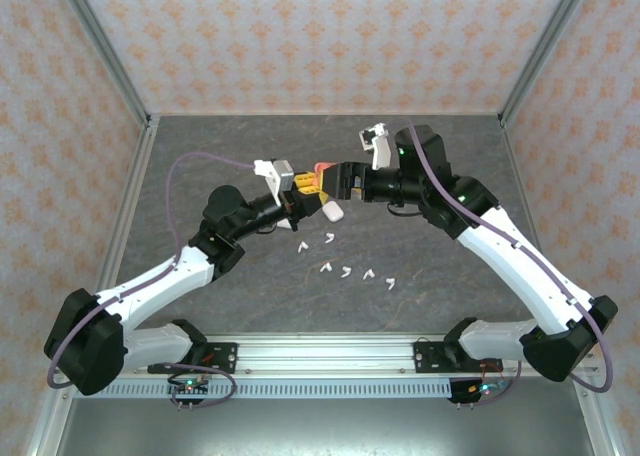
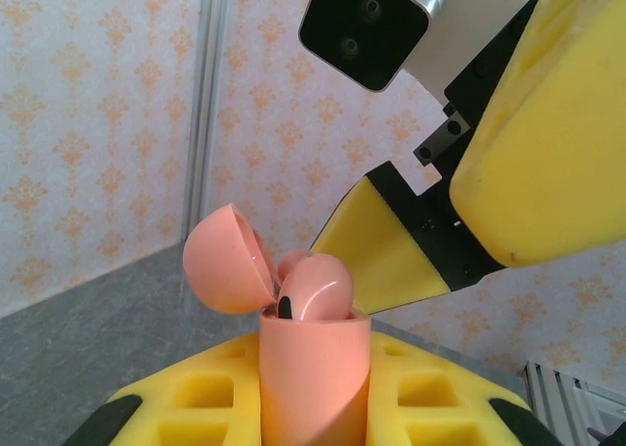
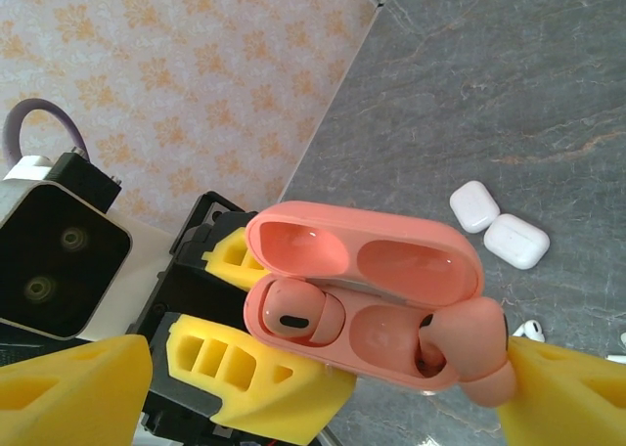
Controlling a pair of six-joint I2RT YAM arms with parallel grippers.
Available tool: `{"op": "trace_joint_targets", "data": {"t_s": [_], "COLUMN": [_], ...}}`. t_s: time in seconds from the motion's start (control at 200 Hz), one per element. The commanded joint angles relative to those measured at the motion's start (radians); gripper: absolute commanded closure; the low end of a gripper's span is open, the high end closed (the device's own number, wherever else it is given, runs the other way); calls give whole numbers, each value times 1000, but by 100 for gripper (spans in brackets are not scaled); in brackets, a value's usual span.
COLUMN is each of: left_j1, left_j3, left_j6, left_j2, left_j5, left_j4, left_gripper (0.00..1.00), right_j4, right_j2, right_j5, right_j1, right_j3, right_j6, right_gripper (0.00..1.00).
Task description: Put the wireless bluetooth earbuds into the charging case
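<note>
**Salmon-pink charging case, lid open, held aloft between two claws**

Salmon-pink charging case (image 3: 362, 270): held clear of the worktop (image 1: 200, 166) in the left claw (image 1: 305, 186), whose yellow padded fingers are closed tight on its lower body. Its lid (image 2: 220, 260) is swung fully back on the hinge.

First pink earbud (image 3: 293, 319): seated in one well of the case, with its dark sensor spot turned outward.

Second pink earbud (image 3: 469, 348): stood in the other well, not fully sunk, with its head raised above the rim. It is seen against the tip of one finger of the right claw (image 1: 335, 176); actual contact cannot be told.

Right claw: met nose to nose with the left over the middle of the worktop. Its jaws are spread wide on either side of the case, and nothing is clamped between them.

Six white earbuds (image 1: 346, 271): scattered loose on the grey stone-patterned worktop, on the arm bases' side of the claws.

Two white charging cases (image 3: 474, 206): closed and laid side by side on the worktop, just beyond the white earbuds.
</note>
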Motion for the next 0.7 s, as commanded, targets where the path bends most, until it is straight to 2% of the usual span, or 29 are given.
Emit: {"op": "trace_joint_targets", "data": {"t_s": [0.0,0.691], "left_j1": [-11,-19], "left_j3": [22,19], "left_j6": [12,18], "left_j2": [2,5], "left_j5": [-7,-34], "left_j4": [29,15], "left_gripper": [100,100], "right_j4": [-10,-55], "right_j2": [-2,2], "right_j5": [-12,-35], "right_j1": [-2,3], "right_j3": [35,56], "right_j6": [-18,-39], "right_gripper": [11,12]}}
